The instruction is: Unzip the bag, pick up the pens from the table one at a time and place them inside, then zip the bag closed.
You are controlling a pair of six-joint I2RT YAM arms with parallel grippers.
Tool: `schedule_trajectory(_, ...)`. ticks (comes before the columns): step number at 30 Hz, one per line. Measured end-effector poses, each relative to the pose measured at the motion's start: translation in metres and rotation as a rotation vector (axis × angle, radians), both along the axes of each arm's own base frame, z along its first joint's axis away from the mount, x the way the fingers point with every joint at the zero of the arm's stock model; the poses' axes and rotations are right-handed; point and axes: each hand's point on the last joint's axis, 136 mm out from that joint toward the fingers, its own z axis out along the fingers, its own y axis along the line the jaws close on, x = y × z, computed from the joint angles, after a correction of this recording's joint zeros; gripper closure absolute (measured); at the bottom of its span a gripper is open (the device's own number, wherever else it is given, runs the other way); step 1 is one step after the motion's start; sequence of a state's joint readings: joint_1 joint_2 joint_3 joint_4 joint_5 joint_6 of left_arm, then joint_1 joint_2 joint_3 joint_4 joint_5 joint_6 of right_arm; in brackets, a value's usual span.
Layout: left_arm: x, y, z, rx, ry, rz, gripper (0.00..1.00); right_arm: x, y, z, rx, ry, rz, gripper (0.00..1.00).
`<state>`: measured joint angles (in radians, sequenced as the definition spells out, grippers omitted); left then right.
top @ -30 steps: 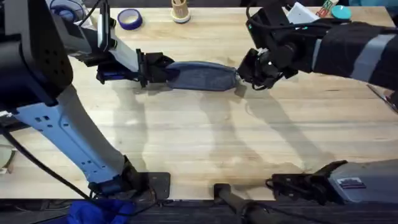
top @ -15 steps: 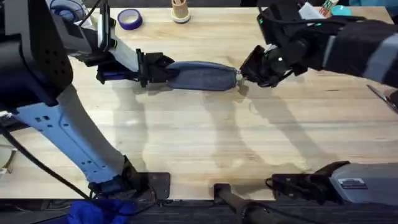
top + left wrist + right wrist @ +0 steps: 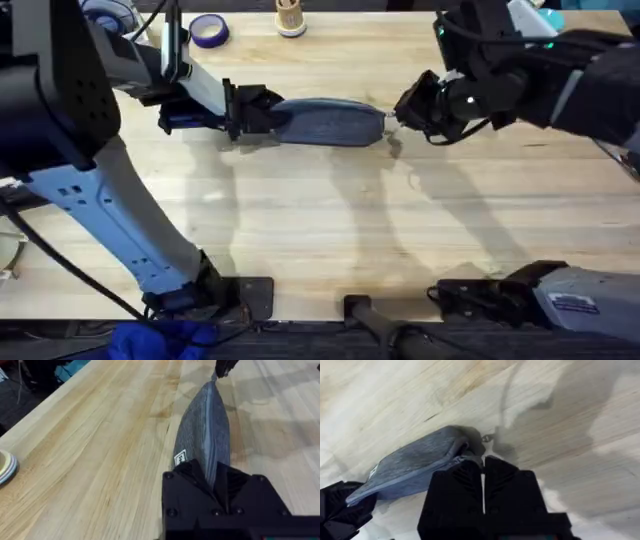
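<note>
A: Starting nearest the bases, what is each tool doing?

B: The left tool (image 3: 243, 109) is reaching out toward ten o'clock and clamping the bag's (image 3: 328, 122) left end; in its wrist view the black fingers (image 3: 186, 479) are pressing together on the fabric. The right tool (image 3: 403, 108) is sitting at about one o'clock, its fingers (image 3: 465, 480) closing to a thin slit right at the bag's right end. A small metal ring (image 3: 487, 438) is lying just past the tips; I cannot tell whether it is being pinched.

A: How is the bag looking?

B: It is stretching lengthwise between the two tools, blue-grey and denim-like, rounded at both ends, with the zip line running along its top and a small white tag (image 3: 180, 457) showing near the left tool.

A: And the surface (image 3: 330, 220)?

B: Pale wooden planks, catching the arms' shadows. Farther back, toward twelve o'clock, a roll of blue tape (image 3: 208, 31) and a small pale cup (image 3: 290, 17) are standing near the far edge.
</note>
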<state>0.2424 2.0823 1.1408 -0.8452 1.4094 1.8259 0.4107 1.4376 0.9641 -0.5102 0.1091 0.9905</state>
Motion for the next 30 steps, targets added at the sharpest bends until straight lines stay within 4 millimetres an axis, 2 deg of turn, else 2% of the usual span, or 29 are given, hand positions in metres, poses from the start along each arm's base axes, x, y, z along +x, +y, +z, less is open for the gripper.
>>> schedule_trajectory(11,-0.001,-0.001,0.0,-0.001,0.003,-0.003,0.96,-0.007,-0.005,-0.033,0.034,-0.005,-0.055,0.97)
schedule_trajectory(16,-0.001,-0.001,0.0,-0.001,0.003,-0.003,0.96,-0.004,-0.004,-0.034,0.044,-0.022,-0.06,0.969)
schedule_trajectory(21,0.0,-0.001,0.0,-0.001,0.002,-0.003,0.96,0.003,-0.006,-0.032,0.052,-0.056,-0.072,0.898)
schedule_trajectory(24,0.0,0.001,0.0,0.0,-0.001,0.004,0.96,0.011,-0.015,-0.03,0.033,-0.091,-0.088,0.866)
schedule_trajectory(27,0.002,0.007,0.0,0.0,0.0,0.019,0.96,0.019,-0.02,-0.027,0.025,-0.13,-0.081,0.75)
schedule_trajectory(28,0.002,0.008,0.0,0.0,-0.001,0.023,0.96,0.021,-0.019,-0.024,0.024,-0.143,-0.071,0.667)
schedule_trajectory(30,0.002,0.009,0.0,0.0,-0.001,0.027,0.96,0.022,-0.018,-0.018,0.022,-0.165,-0.055,0.391)
